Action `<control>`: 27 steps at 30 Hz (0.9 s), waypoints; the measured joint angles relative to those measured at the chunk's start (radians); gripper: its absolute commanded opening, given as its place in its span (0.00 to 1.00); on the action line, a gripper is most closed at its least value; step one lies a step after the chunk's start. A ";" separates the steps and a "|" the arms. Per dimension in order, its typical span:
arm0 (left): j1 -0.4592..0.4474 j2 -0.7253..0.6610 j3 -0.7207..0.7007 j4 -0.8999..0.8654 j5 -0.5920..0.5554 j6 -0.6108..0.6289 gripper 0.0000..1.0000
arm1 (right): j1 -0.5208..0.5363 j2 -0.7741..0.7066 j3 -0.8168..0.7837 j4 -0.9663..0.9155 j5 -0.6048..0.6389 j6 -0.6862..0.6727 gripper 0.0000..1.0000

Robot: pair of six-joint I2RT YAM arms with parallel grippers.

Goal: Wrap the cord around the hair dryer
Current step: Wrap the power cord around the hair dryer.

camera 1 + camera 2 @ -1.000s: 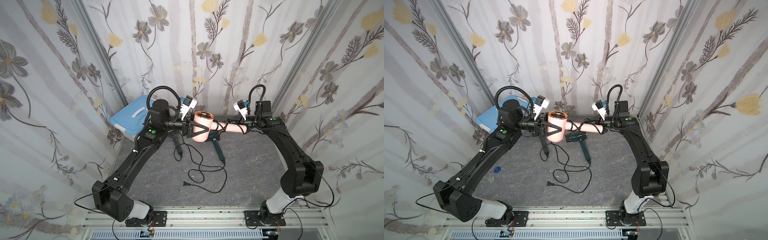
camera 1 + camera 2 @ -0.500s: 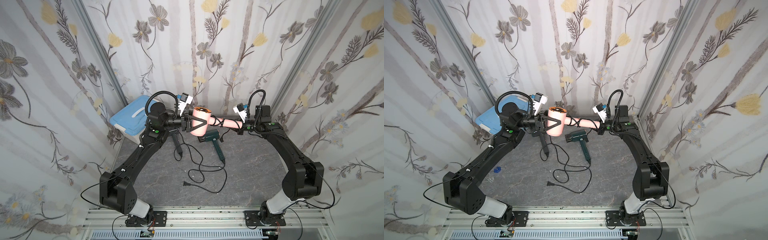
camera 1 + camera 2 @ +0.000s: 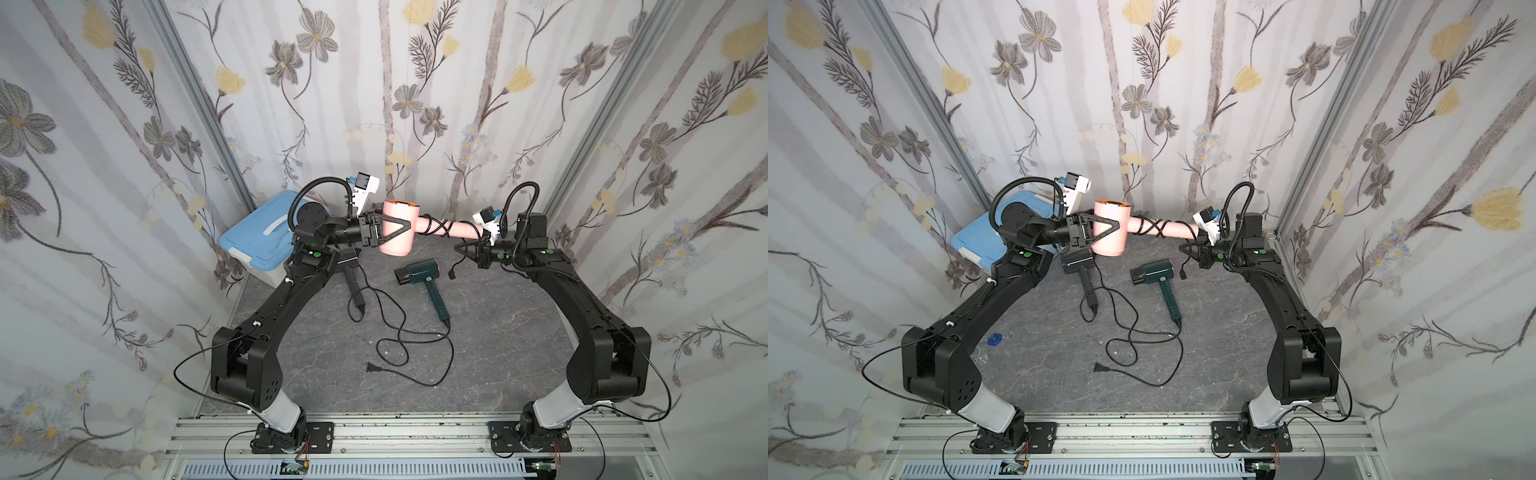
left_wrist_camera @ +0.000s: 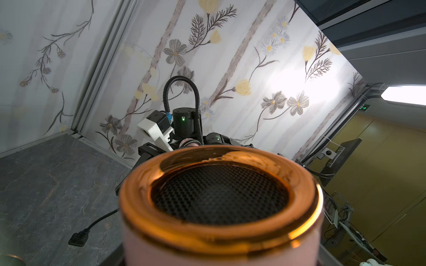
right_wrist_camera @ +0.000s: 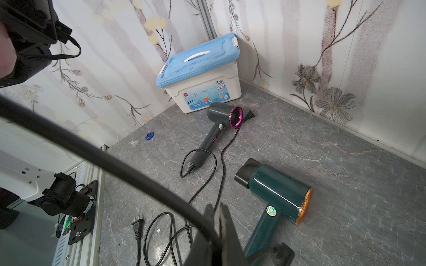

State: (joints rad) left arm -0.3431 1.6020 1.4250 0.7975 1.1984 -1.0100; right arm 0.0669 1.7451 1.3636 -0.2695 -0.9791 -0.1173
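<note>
Now, pink hair dryer [image 3: 397,245]: hanging in the air above the back of the table [image 3: 498,332], between the two arms, its barrel standing on end and its handle pointing sideways toward the right arm; in the left wrist view the gold-rimmed mesh end of the pink hair dryer [image 4: 219,202] is filling the foreground
left gripper [image 3: 401,227]: clenching the pink barrel from the side, one black triangular finger lying across the front of it, the other being hidden behind it
cord [image 3: 438,226]: winding in several black turns around the pink handle, showing in both top views, and running on past the handle's free end, with its plug [image 3: 451,275] dangling below
right gripper [image 3: 461,249]: pinching the cord, its fingers [image 5: 227,221] pressing together on the black line in the right wrist view, sitting just beside the handle's free end and a little lower
green hair dryer [image 3: 419,269]: lying on its side on the table, below the pink handle, nothing touching it
grey hair dryer [image 5: 221,115]: lying beside the box, its magenta ring facing the right wrist camera
loose cords [image 3: 415,332]: trailing in loops over the middle of the table
blue-lidded box [image 3: 253,241]: sitting in the back corner on the left arm's side, lid on
small blue piece [image 3: 994,340]: lying on the table near the left arm
</note>
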 measured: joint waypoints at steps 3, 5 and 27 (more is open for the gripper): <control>0.003 0.023 0.023 0.021 -0.004 -0.045 0.00 | -0.011 -0.021 -0.019 0.005 0.012 0.015 0.00; 0.005 0.027 0.030 0.031 -0.006 -0.060 0.00 | -0.014 -0.036 -0.028 0.007 0.013 0.021 0.00; -0.003 0.029 -0.079 0.080 -0.171 0.057 0.00 | 0.150 -0.475 -0.405 0.172 0.410 0.363 0.00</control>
State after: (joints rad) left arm -0.3466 1.6306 1.3457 0.8780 1.0279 -0.9531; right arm 0.2165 1.2705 0.9585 -0.0971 -0.5690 0.2455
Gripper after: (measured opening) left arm 0.753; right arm 0.077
